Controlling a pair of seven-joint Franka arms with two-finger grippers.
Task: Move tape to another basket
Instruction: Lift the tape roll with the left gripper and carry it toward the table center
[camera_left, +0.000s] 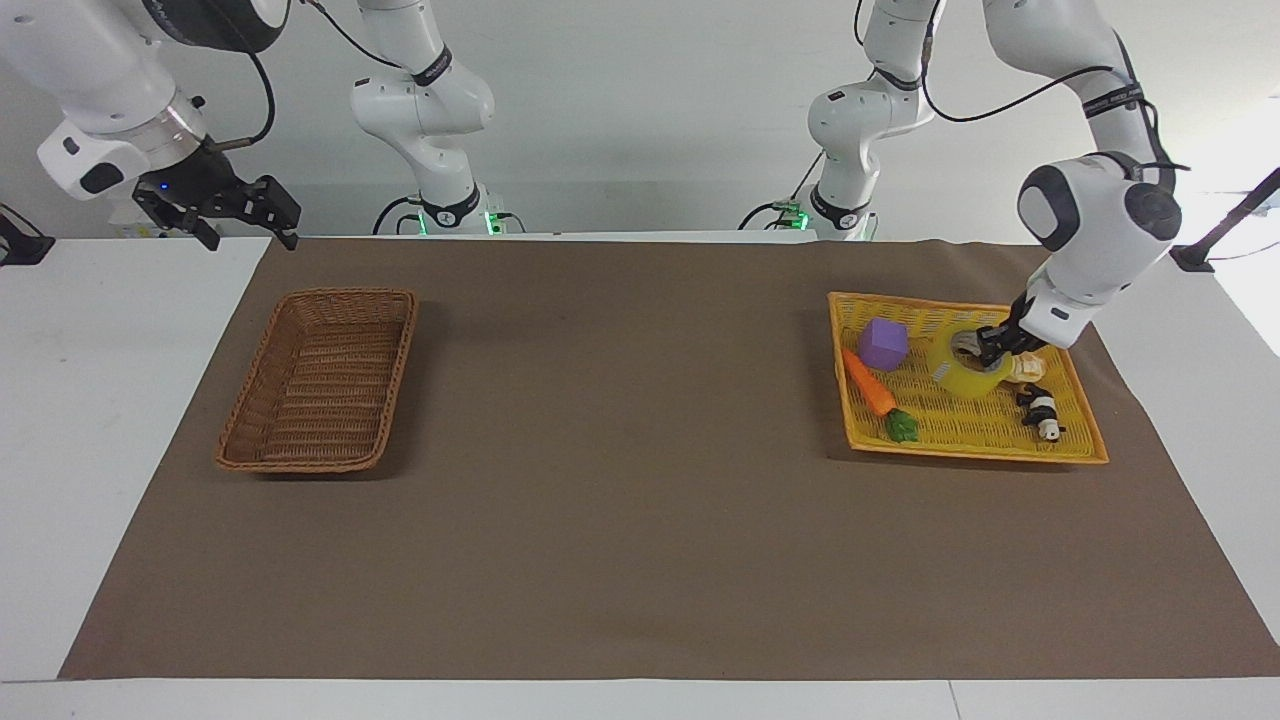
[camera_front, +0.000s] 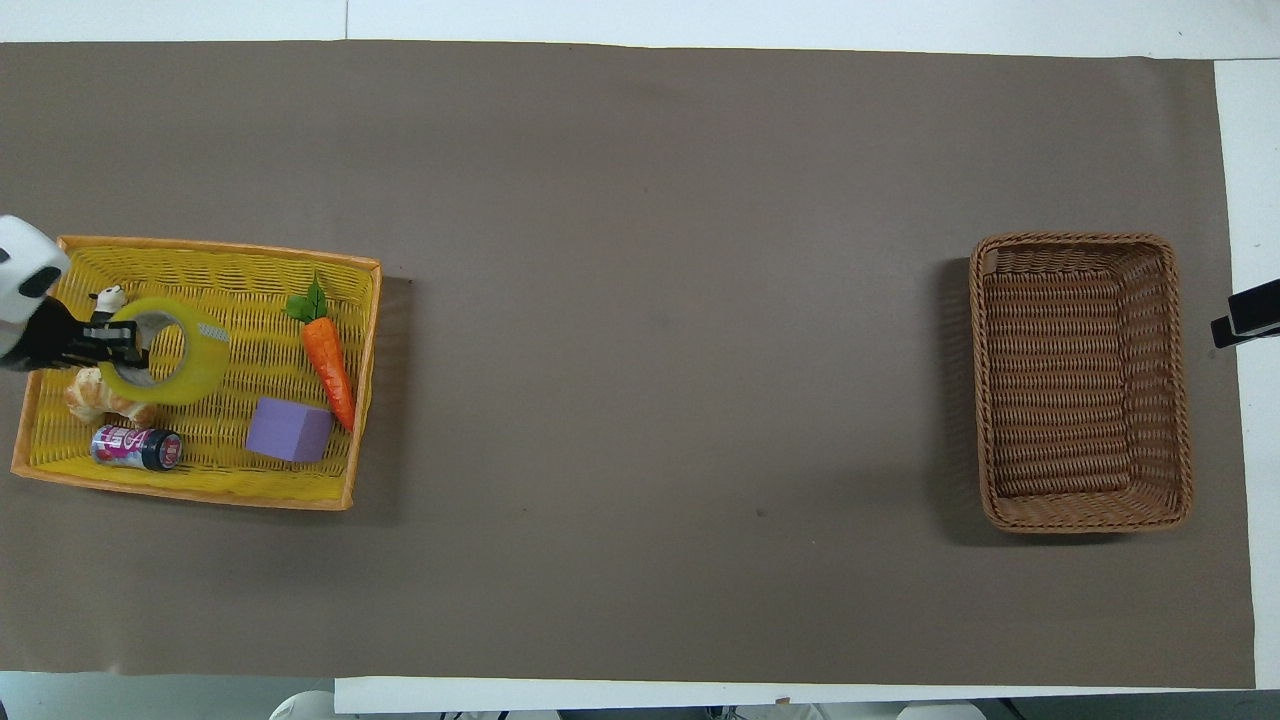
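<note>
The tape (camera_left: 965, 381) is a yellow roll, tilted and held just above the flat yellow tray (camera_left: 975, 428) at the left arm's end of the table. My left gripper (camera_left: 988, 348) is shut on the roll's rim, one finger inside the core. In the overhead view the tape (camera_front: 196, 362) hangs from the left gripper (camera_front: 118, 340) over the tray (camera_front: 230, 265). The brown wicker basket (camera_left: 345, 294) stands empty at the right arm's end of the table; it also shows in the overhead view (camera_front: 1075, 240). My right gripper (camera_left: 235, 215) waits open, raised beside the mat's corner near the basket.
In the yellow tray lie a carrot (camera_front: 328, 355), a purple cube (camera_front: 288, 428), a small can (camera_front: 135, 447), a piece of bread (camera_front: 92, 400) and a panda toy (camera_left: 1040, 410). A brown mat (camera_left: 620, 480) covers the table between tray and basket.
</note>
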